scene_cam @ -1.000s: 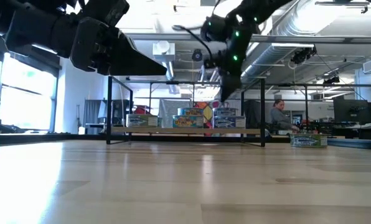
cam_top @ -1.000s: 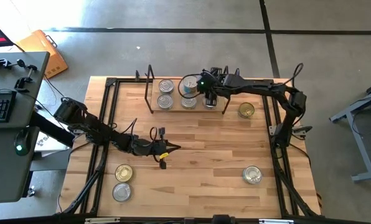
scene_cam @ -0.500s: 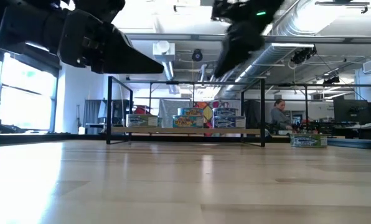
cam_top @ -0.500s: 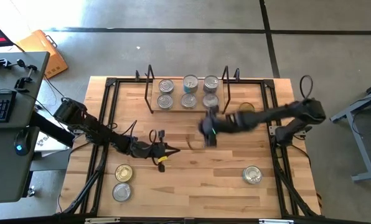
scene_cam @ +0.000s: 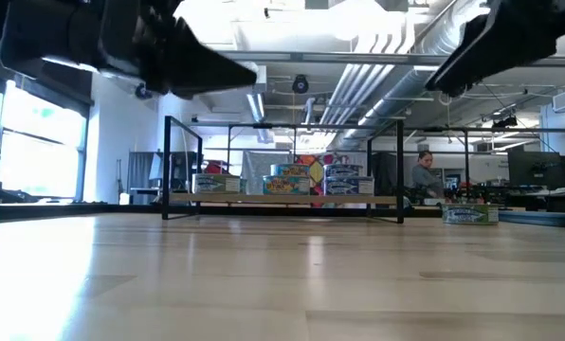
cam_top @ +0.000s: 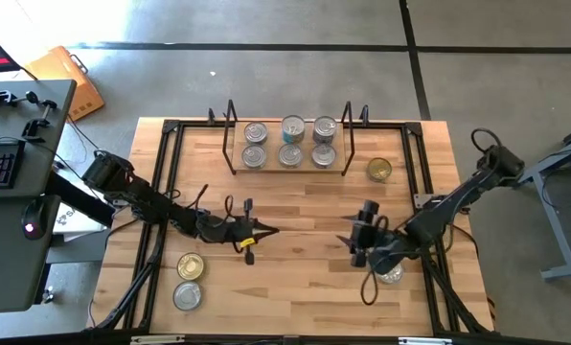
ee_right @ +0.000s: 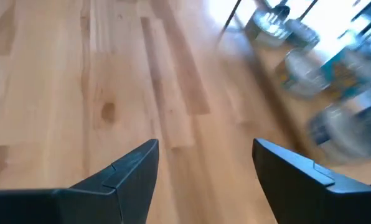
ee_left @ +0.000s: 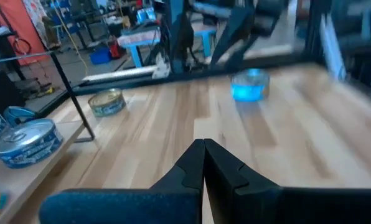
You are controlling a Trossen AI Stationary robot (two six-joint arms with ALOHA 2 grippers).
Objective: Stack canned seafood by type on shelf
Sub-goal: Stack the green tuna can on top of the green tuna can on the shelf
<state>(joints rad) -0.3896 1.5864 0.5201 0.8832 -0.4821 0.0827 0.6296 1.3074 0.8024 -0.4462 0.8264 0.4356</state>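
Tins on shelf: short round tins (cam_top: 290, 142) stand in two rows of three on the shelf (cam_top: 287, 165), stacked two high at the back middle and back right, at the desk's far side; tops silver, printed bands on the sides.
Loose tins: a gold-topped tin (cam_top: 379, 171) just beside the shelf's right end; a silver-topped tin (cam_top: 391, 273) near the right front; a gold-topped front tin (cam_top: 190, 265) and a silver front tin (cam_top: 188, 295) touching at the left front.
Handling, as a judgement: rigid metal, likely dense for their size, smooth and somewhat slippery on the wall; best pinched across the round side, low, with the hand coming from above. Flat lids should stack steadily if centred.
Shelf: light-wood board in a thin black wire frame with upright ends.
Right hand: the right hand (cam_top: 361, 235) hovers over bare wood near the right-front silver tin, fingers spread wide, carrying nothing.
Left hand: the left hand (cam_top: 257, 231) waits left of centre, fingers pressed together, empty.
Desk: the desk (cam_top: 305, 216) is pale butcher-block planks inside a black frame.
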